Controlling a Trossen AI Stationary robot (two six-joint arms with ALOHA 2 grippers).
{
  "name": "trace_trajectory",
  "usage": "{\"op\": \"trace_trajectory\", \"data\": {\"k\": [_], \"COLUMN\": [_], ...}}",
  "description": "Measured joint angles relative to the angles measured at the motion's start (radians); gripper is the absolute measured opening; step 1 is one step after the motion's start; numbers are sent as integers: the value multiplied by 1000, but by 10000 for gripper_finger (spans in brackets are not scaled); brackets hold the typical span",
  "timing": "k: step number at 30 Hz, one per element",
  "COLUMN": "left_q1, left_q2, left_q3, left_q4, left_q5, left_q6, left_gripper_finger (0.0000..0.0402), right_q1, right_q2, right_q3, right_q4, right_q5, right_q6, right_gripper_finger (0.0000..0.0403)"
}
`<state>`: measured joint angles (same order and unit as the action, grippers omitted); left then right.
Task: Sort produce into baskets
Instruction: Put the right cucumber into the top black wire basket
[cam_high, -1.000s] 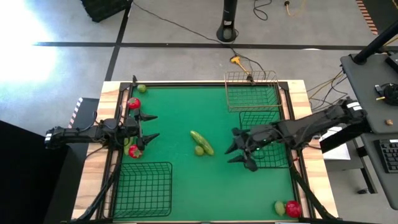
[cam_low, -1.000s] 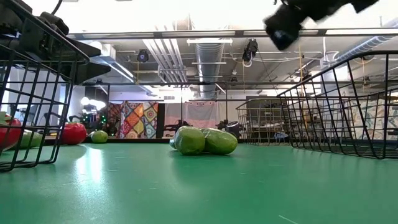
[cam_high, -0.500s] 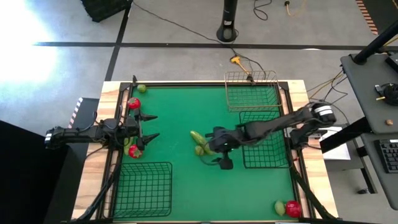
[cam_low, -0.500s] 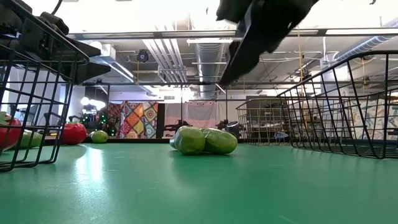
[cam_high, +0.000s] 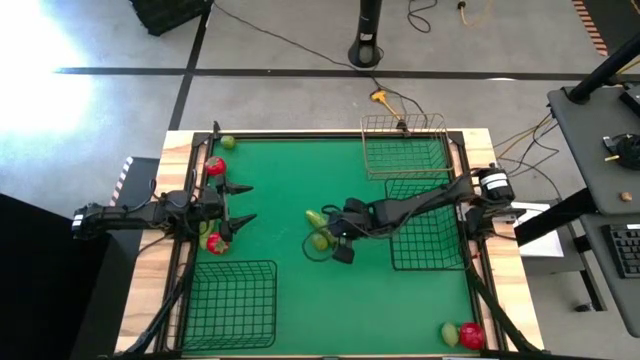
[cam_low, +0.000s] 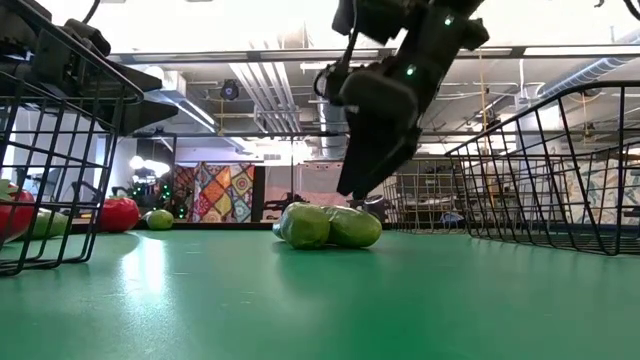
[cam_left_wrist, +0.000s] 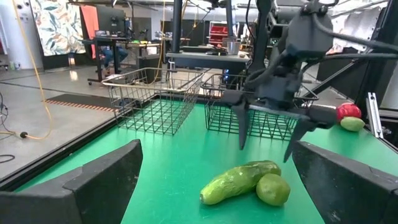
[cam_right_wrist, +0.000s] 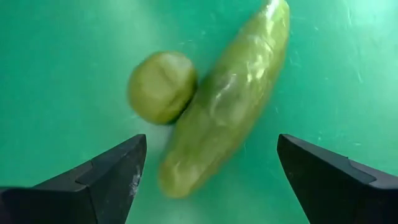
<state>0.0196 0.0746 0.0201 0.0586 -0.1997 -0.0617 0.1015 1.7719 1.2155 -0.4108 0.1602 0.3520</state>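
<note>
A long green cucumber (cam_right_wrist: 230, 102) lies on the green table mat with a small round light-green fruit (cam_right_wrist: 161, 86) against its side; both also show at the table's middle in the high view (cam_high: 318, 222) and in the low view (cam_low: 330, 226). My right gripper (cam_high: 333, 238) hangs open just above them, pointing down, one finger on each side of the pair and touching nothing; the left wrist view (cam_left_wrist: 267, 134) shows it too. My left gripper (cam_high: 242, 204) waits open at the table's left edge.
A black basket (cam_high: 232, 305) stands near left, another black basket (cam_high: 425, 225) at the right, and a copper basket (cam_high: 405, 145) far right. Red pieces (cam_high: 215, 166) (cam_high: 216, 243) and a green one (cam_high: 228, 142) lie along the left edge. A red and green pair (cam_high: 465, 335) lies near right.
My right gripper has gone toward the table's left, from over the right black basket to above the cucumber and the round fruit, and has come down closer to them, staying open. The produce has not moved.
</note>
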Motion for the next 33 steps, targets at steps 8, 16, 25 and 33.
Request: {"op": "trace_trajectory", "data": {"k": [8,16,25,33], "left_q1": [0,0,0,0], "left_q2": [0,0,0,0], "left_q3": [0,0,0,0], "left_q4": [0,0,0,0], "left_q5": [0,0,0,0], "left_q6": [0,0,0,0], "left_gripper_finger": [398,398,398,398], "right_q1": [-18,-20,-32,-33], "right_q2": [72,113,127,70], "right_q3": [5,5,5,13], "right_q4": [38,49,53,3], "right_q5": [-1,-2,0,-1], "right_q6": [41,41,49,57], "right_gripper_finger": [355,346,243,161]}}
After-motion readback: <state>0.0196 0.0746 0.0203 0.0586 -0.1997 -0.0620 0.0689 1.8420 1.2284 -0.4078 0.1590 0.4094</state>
